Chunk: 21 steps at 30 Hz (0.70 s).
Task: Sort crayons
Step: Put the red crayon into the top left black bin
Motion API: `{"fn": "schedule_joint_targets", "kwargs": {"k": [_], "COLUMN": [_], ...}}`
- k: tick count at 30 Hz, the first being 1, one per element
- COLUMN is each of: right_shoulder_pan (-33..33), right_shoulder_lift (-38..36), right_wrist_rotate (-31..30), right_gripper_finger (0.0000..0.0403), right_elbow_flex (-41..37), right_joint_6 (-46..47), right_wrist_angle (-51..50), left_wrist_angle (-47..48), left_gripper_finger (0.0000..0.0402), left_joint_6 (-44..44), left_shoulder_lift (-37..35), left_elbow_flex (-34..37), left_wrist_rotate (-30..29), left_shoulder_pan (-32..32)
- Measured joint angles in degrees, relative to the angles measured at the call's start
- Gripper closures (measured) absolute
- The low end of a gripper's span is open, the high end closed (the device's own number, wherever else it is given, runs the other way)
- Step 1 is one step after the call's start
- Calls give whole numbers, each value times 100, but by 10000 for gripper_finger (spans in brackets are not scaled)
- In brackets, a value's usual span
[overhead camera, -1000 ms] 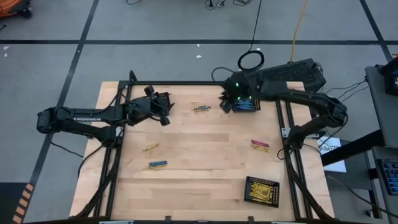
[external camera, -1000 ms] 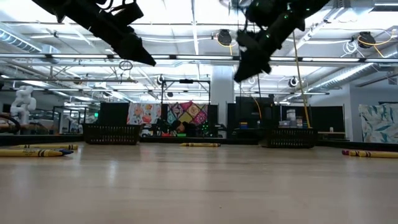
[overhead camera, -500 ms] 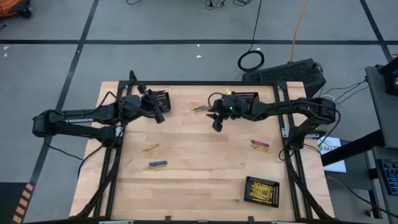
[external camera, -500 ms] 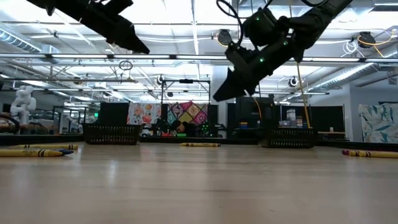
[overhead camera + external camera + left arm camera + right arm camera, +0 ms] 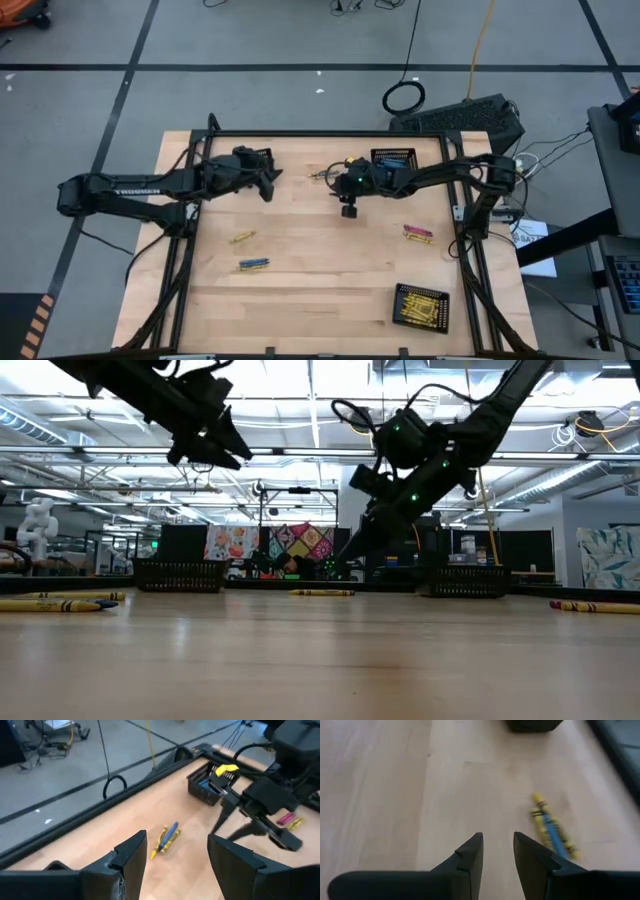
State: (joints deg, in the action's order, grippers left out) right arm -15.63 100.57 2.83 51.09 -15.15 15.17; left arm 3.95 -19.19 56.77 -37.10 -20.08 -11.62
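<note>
Right gripper [image 5: 495, 852] hovers over bare worktop [image 5: 330, 270], fingers slightly spread and empty, near the yellow/blue crayons [image 5: 551, 826]; left gripper [image 5: 175, 855] raised, fingers spread, empty.

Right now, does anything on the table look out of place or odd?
Nothing looks damaged or spilled. The crayons lie loose in small groups on the table: one group of three near the far edge, others at and. These simply await sorting into the baskets.
</note>
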Motion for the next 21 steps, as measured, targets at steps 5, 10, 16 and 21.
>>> {"fn": "schedule_joint_targets", "kwargs": {"k": [5, 10, 16, 21], "right_shoulder_pan": [4, 46, 574, 1089], "right_shoulder_lift": [159, 117, -33, -536], "right_wrist_rotate": [494, 489, 432, -159], "right_gripper_finger": [310, 310, 310, 310], "right_elbow_flex": [0, 0, 0, 0], "right_joint_6": [-52, 557, 1302, 1692], "right_wrist_angle": [-56, -298, -300, -448], "left_wrist_angle": [-16, -11, 431, 674], "left_gripper_finger": [190, 190, 190, 190], "left_joint_6": [44, 480, 485, 610], "left_shoulder_lift": [309, 500, 489, 474], "left_elbow_flex": [0, -15, -105, -29], "left_wrist_rotate": [553, 769, 733, -156], "left_shoulder_pan": [120, 306, 893, 1562]}}
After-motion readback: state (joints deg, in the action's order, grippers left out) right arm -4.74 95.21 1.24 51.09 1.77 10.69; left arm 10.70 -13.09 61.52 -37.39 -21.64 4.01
